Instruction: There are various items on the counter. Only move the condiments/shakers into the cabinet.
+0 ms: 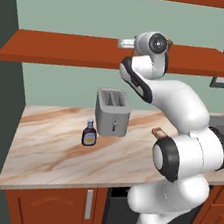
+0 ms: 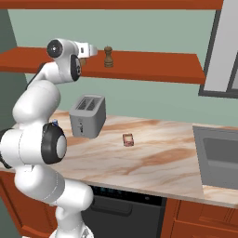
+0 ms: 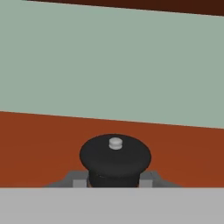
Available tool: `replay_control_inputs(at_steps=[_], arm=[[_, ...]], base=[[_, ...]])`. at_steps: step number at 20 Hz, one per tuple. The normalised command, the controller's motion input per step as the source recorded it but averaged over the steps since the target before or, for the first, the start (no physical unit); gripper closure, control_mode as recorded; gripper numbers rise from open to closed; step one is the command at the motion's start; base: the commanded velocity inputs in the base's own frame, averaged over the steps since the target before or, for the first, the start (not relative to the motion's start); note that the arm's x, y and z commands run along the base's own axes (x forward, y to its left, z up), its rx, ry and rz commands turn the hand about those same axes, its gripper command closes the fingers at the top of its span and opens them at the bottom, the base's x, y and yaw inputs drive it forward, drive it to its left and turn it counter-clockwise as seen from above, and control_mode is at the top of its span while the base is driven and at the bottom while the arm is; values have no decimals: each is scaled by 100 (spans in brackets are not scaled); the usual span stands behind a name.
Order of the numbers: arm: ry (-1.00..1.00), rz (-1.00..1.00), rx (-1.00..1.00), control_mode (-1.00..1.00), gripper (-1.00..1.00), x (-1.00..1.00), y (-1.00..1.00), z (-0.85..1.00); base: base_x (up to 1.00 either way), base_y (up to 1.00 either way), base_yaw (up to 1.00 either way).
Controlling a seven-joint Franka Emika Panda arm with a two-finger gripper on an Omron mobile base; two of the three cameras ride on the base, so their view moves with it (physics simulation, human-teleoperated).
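Since I've got my fingers (image 3: 82, 180) clamped just under the shaker's (image 3: 115, 157) black top, this light, rigid wood feels secure over the cabinet (image 3: 39, 144).

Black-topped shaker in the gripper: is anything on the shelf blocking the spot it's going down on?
Nothing visible does. The black-topped shaker sits between the gripper's fingers over bare shelf board. The brown mill stands further along the shelf, apart from the hand.
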Motion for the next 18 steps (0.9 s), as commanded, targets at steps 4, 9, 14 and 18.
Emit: replay_control_inputs(at_steps=[4, 9, 14, 18], arm=[[0, 0, 0, -100, -100, 0, 0, 0], [0, 0, 0, -100, -100, 0, 0, 0], [0, 0, 0, -100, -100, -9, 0, 0], [-2, 0, 0, -100, -100, -69, 0, -4]], base=[[0, 0, 0], [0, 0, 0], [0, 0, 0], [0, 0, 0]])
